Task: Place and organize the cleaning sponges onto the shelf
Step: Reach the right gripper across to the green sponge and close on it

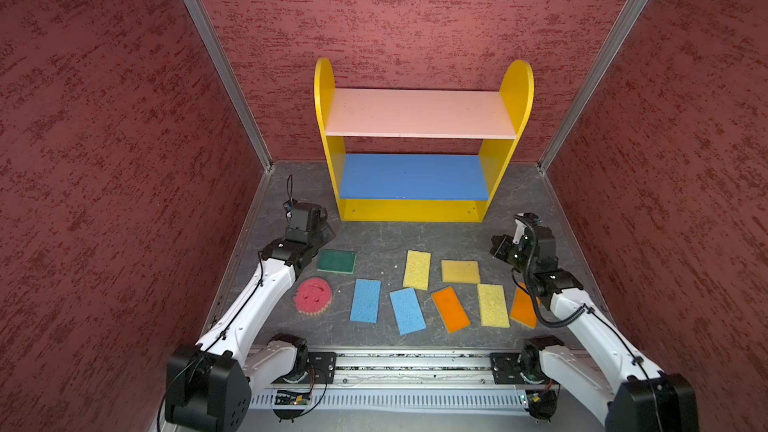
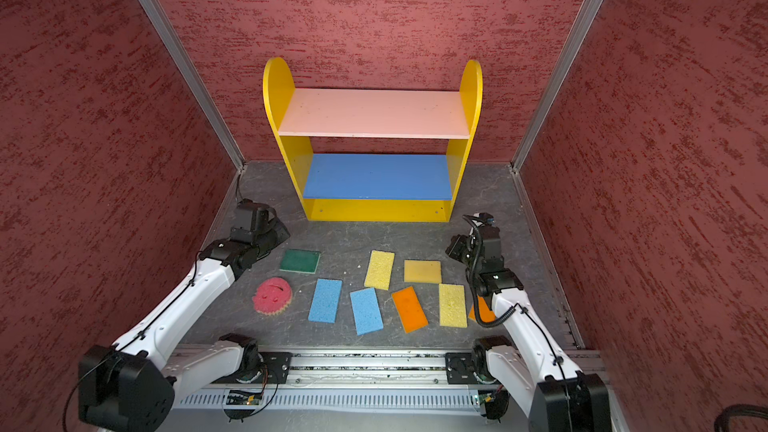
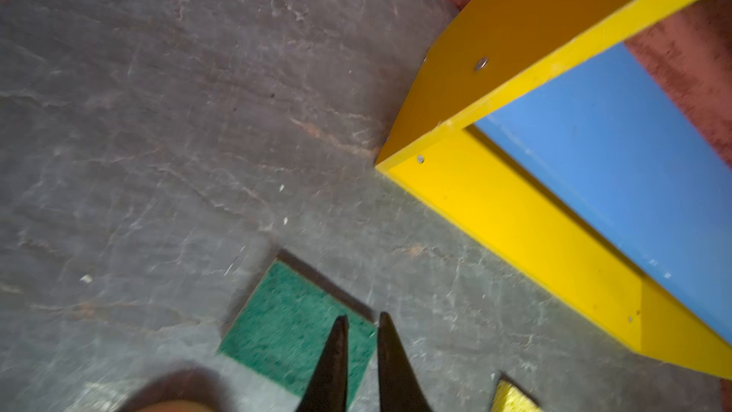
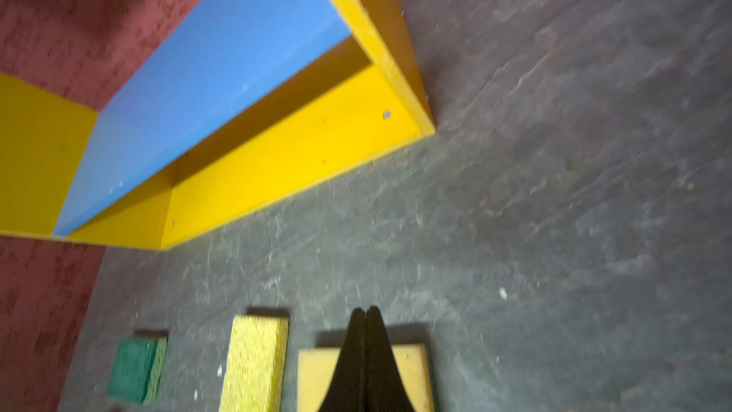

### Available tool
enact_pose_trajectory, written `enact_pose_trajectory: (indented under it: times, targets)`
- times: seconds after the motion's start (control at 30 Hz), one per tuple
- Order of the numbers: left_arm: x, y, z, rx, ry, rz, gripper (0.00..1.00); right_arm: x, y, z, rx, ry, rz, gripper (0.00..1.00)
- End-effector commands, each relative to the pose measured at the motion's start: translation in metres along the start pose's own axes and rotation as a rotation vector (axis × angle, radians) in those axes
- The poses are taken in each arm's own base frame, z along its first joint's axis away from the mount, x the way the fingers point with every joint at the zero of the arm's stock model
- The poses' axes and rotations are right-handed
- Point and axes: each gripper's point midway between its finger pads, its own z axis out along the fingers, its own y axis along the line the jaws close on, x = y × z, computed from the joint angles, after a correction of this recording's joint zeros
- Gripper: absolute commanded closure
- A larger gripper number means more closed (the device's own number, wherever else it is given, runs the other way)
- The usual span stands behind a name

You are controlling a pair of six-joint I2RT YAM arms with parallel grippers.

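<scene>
While the cleaning sponges [image 1: 365, 300] are lying before the shelf [image 1: 411, 210], the left gripper [image 3: 362, 317] is hovering off its left front corner, slightly parted, holding nothing; the right gripper [image 4: 365, 309] is hovering off its right corner, fingers pressed together, empty.

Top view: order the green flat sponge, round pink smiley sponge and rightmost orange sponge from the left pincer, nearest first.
From the left pincer:
1. Green flat rectangular foam sponge, just by its tips.
2. Round pink-red scalloped smiley sponge, front left.
3. Orange rectangular foam sponge, far right end of the row.
</scene>
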Motion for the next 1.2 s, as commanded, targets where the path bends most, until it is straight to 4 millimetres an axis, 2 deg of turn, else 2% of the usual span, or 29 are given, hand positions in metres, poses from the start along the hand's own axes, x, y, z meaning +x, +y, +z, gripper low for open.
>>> enact_pose_trajectory:
  times: [0.0,0.13,0.27,0.43,0.6,0.7,0.8,0.9,1.17]
  targets:
    - [0.034,0.025,-0.012,-0.017,0.067,-0.019,0.67,0.035,0.000,-0.004,0.026,0.086,-0.045,0.97]
    - [0.058,0.056,-0.023,-0.049,0.074,-0.063,0.54,0.072,0.030,0.000,-0.053,0.175,-0.120,0.94]
    - [0.056,0.070,-0.030,-0.080,0.029,-0.075,0.50,0.103,0.074,0.012,-0.128,0.246,-0.266,0.88]
    - [0.050,0.072,-0.021,-0.086,0.039,-0.112,0.50,0.135,0.138,0.048,-0.239,0.346,-0.456,0.81]
    - [0.052,0.076,-0.008,-0.077,0.104,-0.157,0.53,0.158,0.216,0.085,-0.392,0.380,-0.566,0.77]
    - [0.054,0.081,-0.004,-0.084,0.118,-0.168,0.50,0.170,0.246,0.110,-0.443,0.415,-0.596,0.71]
    - [0.057,0.086,-0.003,-0.088,0.132,-0.179,0.44,0.180,0.265,0.132,-0.477,0.448,-0.616,0.68]
    - [0.059,0.090,-0.004,-0.094,0.135,-0.185,0.43,0.186,0.279,0.147,-0.501,0.468,-0.637,0.64]
    - [0.062,0.093,0.007,-0.093,0.155,-0.206,0.44,0.200,0.302,0.168,-0.571,0.513,-0.687,0.55]
